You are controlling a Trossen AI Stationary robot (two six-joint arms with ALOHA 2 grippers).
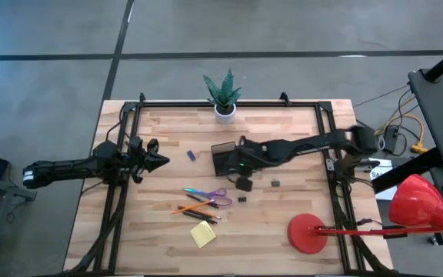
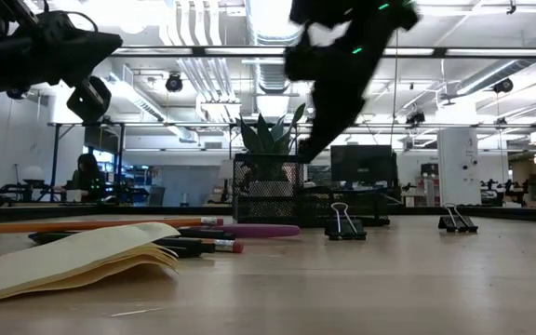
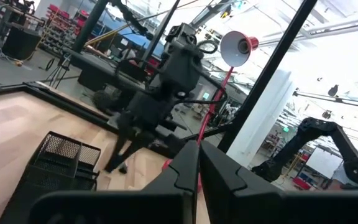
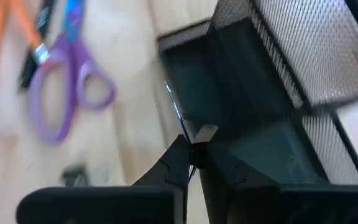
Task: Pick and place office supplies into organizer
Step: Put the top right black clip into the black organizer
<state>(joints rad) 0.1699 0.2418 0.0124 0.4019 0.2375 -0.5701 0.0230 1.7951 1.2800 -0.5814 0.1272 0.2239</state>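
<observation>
High view: right arm is reaching across the table, its right gripper (image 1: 244,182) hanging just beside the front edge of the black organizer (image 1: 223,158) at mid-table. Left gripper (image 1: 158,161) is waiting near the left edge, jaws together, holding nothing. Scissors (image 1: 210,195), pens (image 1: 198,208) and a yellow sticky-note pad (image 1: 203,233) are lying in front of the organizer; a blue piece (image 1: 192,155) is sitting to its left, two small clips (image 1: 275,183) to its right and front. Red lamp (image 1: 375,223) is standing at the right front corner, potted plant (image 1: 223,97) at the back edge.

Low view: right arm is hanging above the mesh organizer (image 2: 268,191); binder clips (image 2: 344,223) are resting on the wood nearby.

Left wrist view: left fingers (image 3: 185,180) are pressing together, empty.

Right wrist view: right gripper (image 4: 192,155) is sitting closed on a thin metal clip wire (image 4: 174,109), over the organizer's low tray (image 4: 229,124); purple scissors (image 4: 67,93) are lying apart from it.
</observation>
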